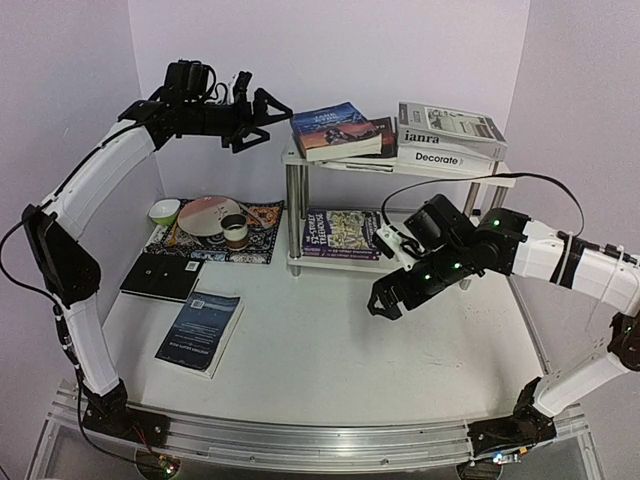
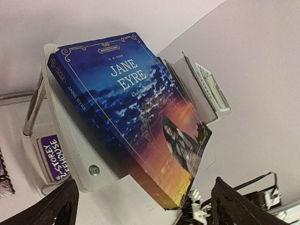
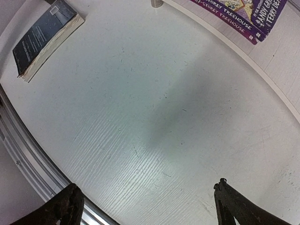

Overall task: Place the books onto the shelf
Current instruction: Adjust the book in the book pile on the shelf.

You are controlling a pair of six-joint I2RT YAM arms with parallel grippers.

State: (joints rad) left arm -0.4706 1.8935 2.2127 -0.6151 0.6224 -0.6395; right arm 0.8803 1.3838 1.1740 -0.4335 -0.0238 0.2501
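While shelf (image 1: 497, 180) holds several, two books (image 1: 200, 331) (image 1: 160, 277) lie outside.

My setup sits in a corner: plain back wall (image 1: 400, 50) in a pale lilac, with side walls (image 1: 60, 80) in the same colour closing in left and right. The worktop (image 1: 330, 350) is white with a fine wood-grain texture and a few small scuffs up close. An aluminium rail (image 1: 300, 440) runs along its near edge. The light is soft and even, leaving just one blurry shadow (image 3: 178, 108) on the board.
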